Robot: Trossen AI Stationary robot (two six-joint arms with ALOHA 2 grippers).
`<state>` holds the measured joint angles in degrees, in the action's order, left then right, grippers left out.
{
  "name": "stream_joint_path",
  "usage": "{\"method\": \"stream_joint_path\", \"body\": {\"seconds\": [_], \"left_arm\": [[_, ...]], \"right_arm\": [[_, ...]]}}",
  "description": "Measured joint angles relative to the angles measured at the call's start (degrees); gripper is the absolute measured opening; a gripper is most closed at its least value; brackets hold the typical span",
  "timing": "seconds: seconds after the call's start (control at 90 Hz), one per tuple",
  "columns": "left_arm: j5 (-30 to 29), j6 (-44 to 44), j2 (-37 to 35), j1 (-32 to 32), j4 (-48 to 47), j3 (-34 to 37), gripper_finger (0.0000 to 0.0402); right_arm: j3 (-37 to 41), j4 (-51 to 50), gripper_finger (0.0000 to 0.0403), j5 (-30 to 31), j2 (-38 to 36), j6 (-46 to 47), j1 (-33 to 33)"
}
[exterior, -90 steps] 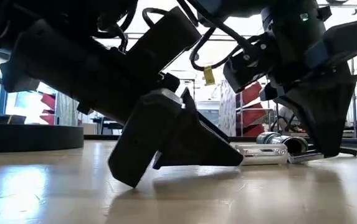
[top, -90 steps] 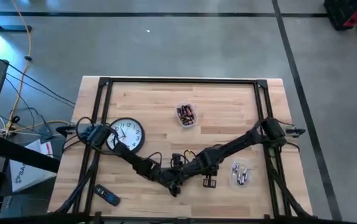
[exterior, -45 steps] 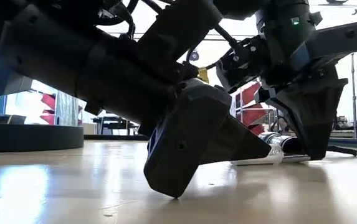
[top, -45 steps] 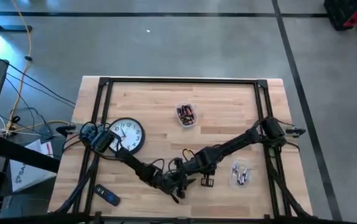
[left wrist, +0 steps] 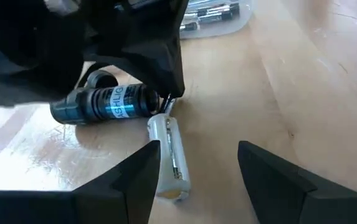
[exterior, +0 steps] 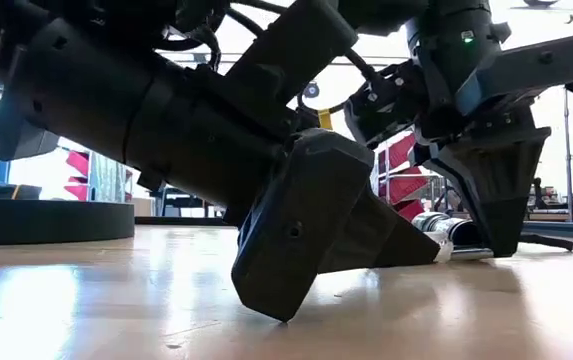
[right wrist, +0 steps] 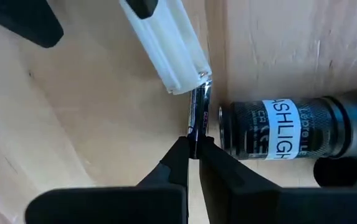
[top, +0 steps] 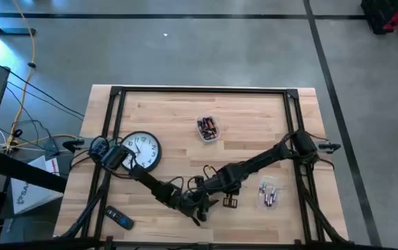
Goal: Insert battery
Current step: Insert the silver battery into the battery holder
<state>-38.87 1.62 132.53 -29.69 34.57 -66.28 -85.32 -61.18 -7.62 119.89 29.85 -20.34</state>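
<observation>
Readable text sits only on the black flashlight (right wrist: 290, 137): dark letters "ASHLIGH" on a white band in the right wrist view, w/ smaller letters at about 9 o'clock of that word, too small to read. In the left wrist view the flashlight (left wrist: 106, 103) shows a white band w/ "ASHLIG". Clock (top: 142, 151) face numerals can't be read.

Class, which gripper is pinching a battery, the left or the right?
The right gripper: shut on the thin silver battery at the white holder. The left gripper stands open, empty.
</observation>
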Motion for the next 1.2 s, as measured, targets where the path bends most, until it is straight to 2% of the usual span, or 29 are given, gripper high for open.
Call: {"method": "stream_joint_path", "body": {"seconds": [0.2,0.333,0.611,0.789,0.967,1.2], "left_arm": [[-0.32,1.99,0.05,0.35,-0.75,0.00,0.0193],[1.75,4.34,0.00,1.37,-1.88,0.02,0.0170],[2.57,3.14,0.11,1.35,-0.30,0.13,0.0131],[0.98,2.02,-1.51,0.58,-1.39,0.15,0.0127],[2.74,3.20,-2.38,-0.11,-1.62,0.24,0.0126],[8.89,9.82,-0.05,1.03,3.71,0.26,0.0136]], "right_arm": [[0.00,-0.89,0.0000,-0.05,-0.26,1.64,-0.72],[0.00,-1.08,0.0000,-1.07,-0.33,2.93,-1.62],[-0.02,-0.39,0.0000,-1.53,-0.33,4.85,-2.77],[-0.17,-2.67,0.0000,-1.42,-0.33,6.07,-3.46],[-0.22,-7.40,0.0000,0.00,-0.41,6.32,-4.13],[-0.24,-9.21,0.0000,0.12,-0.53,6.38,-4.77]]}}
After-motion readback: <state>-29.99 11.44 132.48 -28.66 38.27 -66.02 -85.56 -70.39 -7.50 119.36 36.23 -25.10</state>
